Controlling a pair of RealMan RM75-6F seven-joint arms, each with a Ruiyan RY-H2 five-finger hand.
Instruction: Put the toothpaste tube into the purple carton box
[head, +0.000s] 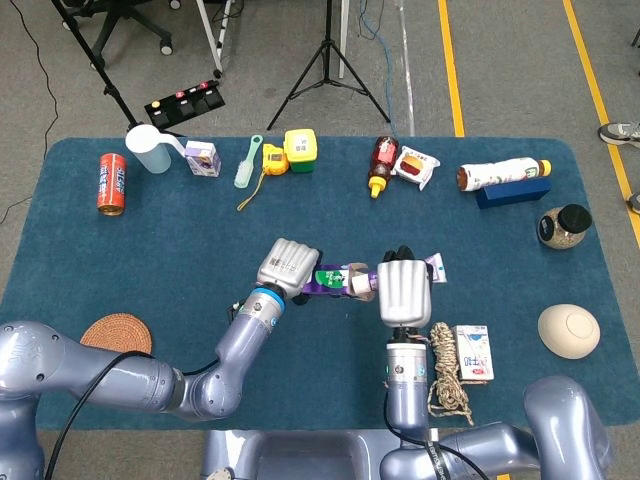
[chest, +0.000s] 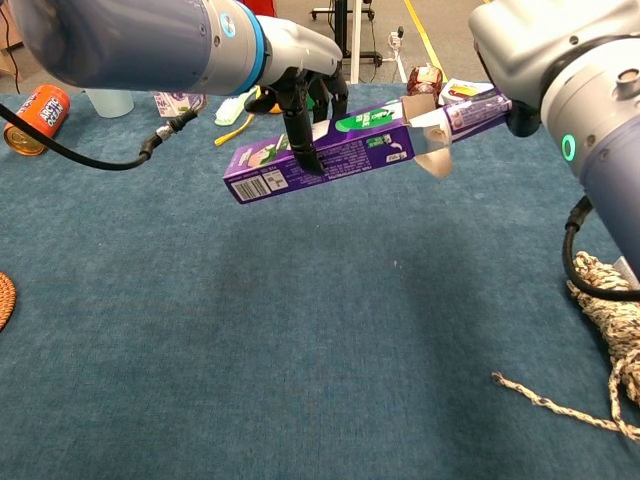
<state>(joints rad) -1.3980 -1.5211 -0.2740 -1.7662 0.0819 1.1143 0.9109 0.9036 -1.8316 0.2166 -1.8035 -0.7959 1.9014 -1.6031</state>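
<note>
A long purple carton box (chest: 320, 158) hangs tilted above the blue table, gripped around its middle by my left hand (chest: 300, 95). Its open end with loose flaps faces right. My right hand (chest: 535, 45) holds the purple toothpaste tube (chest: 478, 108), whose front end sits inside the carton's open mouth; the cap is visible. In the head view the left hand (head: 288, 268) and right hand (head: 403, 292) are close together, with the carton (head: 335, 280) between them and the tube's tail (head: 434, 266) poking out to the right.
A coiled rope (head: 447, 370) and a small white box (head: 474, 352) lie just right of my right arm. A beige bowl (head: 568, 331) sits at the right, a woven coaster (head: 116, 335) at the left. Bottles, a can (head: 112, 183) and cartons line the far edge.
</note>
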